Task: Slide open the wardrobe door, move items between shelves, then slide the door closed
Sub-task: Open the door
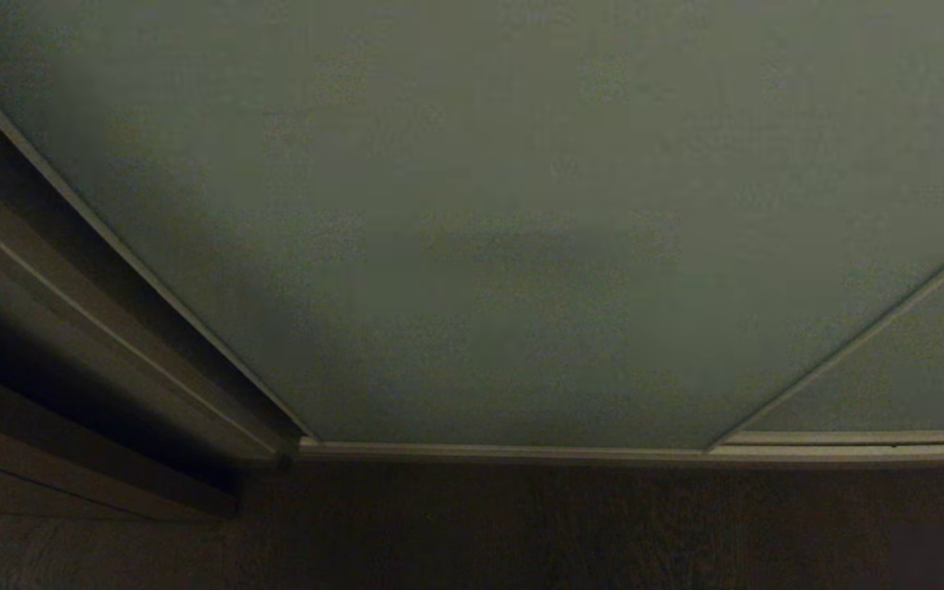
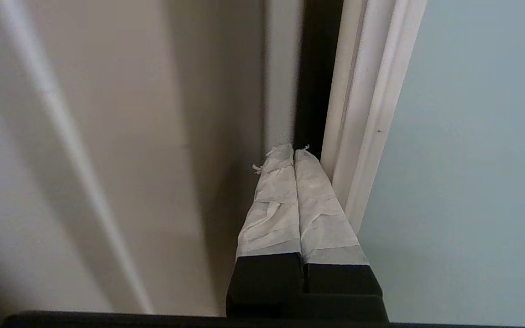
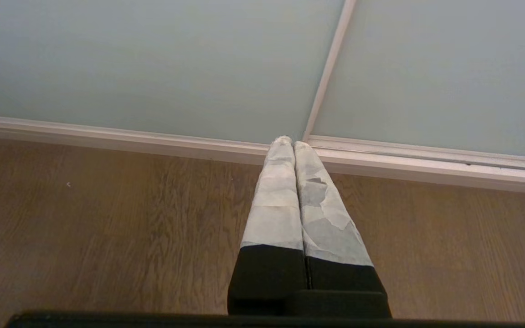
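Here the left tool (image 2: 294, 152), jaws pressed together and empty, points into the dark gap just beside the upright framed edge of the sliding wardrobe door (image 2: 472, 159), while the right tool (image 3: 293, 143), likewise closed, hangs parked above the floor (image 3: 107, 218).

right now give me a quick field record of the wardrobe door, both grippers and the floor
door: sliding wardrobe door slightly open, pale grey-green panel, no shelf or toy visible
door frame: slim cream frame along the panel edge
gap: dark slot between frame and side wall
left gripper: left gripper shut, empty, tips at the slot beside the frame
right gripper: right gripper shut, empty, pointing down toward the bottom rail
floor: brown wood floor
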Robot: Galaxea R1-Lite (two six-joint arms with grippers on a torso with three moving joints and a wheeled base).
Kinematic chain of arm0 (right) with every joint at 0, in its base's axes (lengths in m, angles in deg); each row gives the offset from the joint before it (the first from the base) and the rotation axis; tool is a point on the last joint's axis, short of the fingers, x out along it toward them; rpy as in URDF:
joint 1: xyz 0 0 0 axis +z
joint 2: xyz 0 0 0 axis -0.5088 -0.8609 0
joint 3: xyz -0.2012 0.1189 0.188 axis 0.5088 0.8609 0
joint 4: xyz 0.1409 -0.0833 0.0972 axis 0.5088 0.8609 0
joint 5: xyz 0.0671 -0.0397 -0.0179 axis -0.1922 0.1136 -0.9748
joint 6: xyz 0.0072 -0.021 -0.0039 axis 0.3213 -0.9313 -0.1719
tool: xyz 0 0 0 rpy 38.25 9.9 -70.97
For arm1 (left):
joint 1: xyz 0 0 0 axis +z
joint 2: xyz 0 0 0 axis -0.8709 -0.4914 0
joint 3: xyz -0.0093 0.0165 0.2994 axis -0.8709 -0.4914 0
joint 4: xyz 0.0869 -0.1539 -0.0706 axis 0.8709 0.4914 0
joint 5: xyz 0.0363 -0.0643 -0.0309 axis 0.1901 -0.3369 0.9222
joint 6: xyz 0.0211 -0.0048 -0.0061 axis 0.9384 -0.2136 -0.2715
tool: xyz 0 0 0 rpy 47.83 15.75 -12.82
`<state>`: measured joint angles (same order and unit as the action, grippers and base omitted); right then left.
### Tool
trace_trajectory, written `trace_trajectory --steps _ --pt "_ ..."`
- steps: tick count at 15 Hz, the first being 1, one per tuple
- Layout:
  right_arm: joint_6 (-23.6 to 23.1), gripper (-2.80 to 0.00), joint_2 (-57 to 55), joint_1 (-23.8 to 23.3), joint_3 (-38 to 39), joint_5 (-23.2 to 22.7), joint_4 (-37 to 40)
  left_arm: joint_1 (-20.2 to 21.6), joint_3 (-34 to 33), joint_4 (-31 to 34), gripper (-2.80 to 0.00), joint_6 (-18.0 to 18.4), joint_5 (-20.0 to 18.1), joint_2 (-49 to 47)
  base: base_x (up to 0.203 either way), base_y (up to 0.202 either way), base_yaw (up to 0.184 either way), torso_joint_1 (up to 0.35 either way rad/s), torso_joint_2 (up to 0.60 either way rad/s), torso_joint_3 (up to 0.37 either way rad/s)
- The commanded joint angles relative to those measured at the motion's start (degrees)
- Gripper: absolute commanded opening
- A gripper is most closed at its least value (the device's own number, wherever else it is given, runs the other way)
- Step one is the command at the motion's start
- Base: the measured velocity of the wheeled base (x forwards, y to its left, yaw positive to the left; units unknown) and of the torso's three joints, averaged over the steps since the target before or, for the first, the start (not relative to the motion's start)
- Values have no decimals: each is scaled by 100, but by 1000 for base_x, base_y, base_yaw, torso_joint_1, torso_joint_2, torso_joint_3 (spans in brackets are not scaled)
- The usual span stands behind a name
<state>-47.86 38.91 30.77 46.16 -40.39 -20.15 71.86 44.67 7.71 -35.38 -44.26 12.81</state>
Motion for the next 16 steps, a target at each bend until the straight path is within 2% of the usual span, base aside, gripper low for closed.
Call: trace_trajectory --steps 1,7,16 --pt "-3 -280 8 -1 0 -5 -1 -14 21 8 -280 1 -77 41 0 0 0 0 0 0" --pt "-3 -280 0 -1 0 3 -1 -209 63 736 -280 14 -309 227 0 0 0 0 0 0" --pt "-3 -280 8 3 0 3 -1 -1202 381 1453 -280 172 -416 109 0 0 0 0 0 0"
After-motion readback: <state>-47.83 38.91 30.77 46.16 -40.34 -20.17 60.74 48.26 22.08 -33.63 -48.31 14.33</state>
